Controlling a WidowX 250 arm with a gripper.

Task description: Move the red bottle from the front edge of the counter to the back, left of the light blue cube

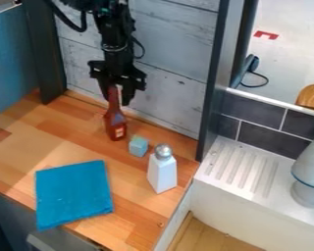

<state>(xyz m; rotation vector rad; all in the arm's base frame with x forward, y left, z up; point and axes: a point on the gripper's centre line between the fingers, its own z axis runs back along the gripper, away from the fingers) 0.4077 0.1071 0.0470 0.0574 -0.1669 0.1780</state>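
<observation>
Red bottle (115,123) stands beneath the pincer (117,99), neck inside.

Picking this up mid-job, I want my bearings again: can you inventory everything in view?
Bottle: one, red-brown, upright on the counter, neck at the gripper
Cube: one, pale blue, between bottle and shaker
Shaker: one, white with silver top, counter's right side
Cloth: one, blue, counter's front left
Counter: one, wood-brown
Drainboard: one, white, ridged, right of the counter
Tall object: one, pale grey, right edge
Rounded object: one, brown, right edge, above the tiles
Tiles: several, dark grey, behind the drainboard
Plank wall: one, whitish, behind the counter
Posts: two, dark, flanking that wall
Arm: one, black, top
Gripper: one, black, at the bottle's neck
</observation>
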